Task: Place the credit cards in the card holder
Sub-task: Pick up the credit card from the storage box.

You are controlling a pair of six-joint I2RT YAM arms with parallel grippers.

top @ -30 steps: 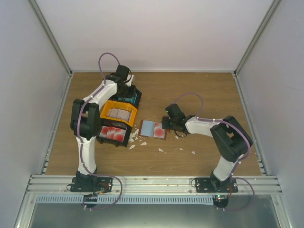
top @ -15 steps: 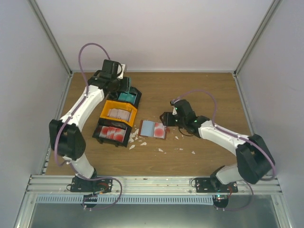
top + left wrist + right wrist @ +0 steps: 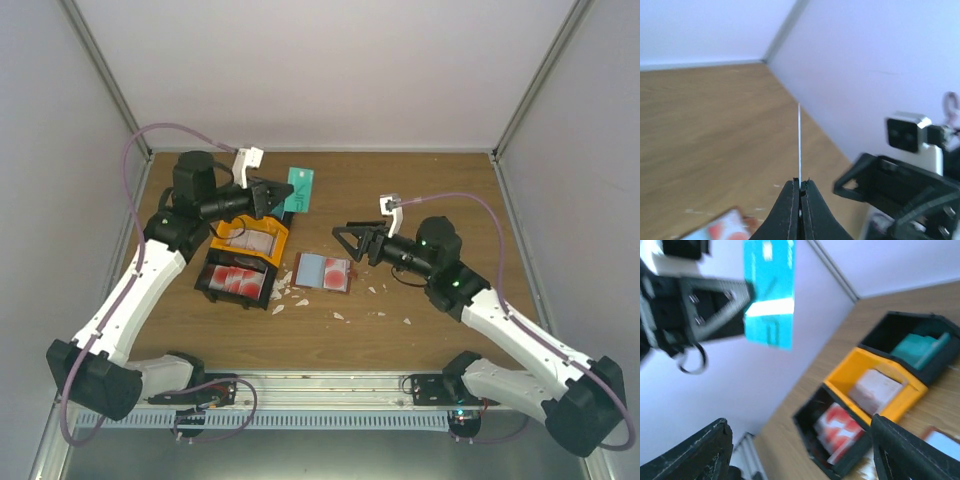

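Wooden tabletop (image 3: 430,190), white-walled enclosure. Left gripper (image 3: 274,197) pressed together on one edge of teal credit card (image 3: 299,189), held aloft at 1 o'clock of black-and-orange tray (image 3: 246,232). Right gripper (image 3: 345,242) spread wide, empty, raised at 2 o'clock of card holder (image 3: 347,279). Card holder flat near table centre, pale blue card (image 3: 310,268) and red card (image 3: 335,272) on it. White scraps (image 3: 338,316) at 6 o'clock.

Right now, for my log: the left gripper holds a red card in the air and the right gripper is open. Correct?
No: the card in the left gripper is teal, not red, as the right wrist view shows. It is in the air, and the right gripper is open.
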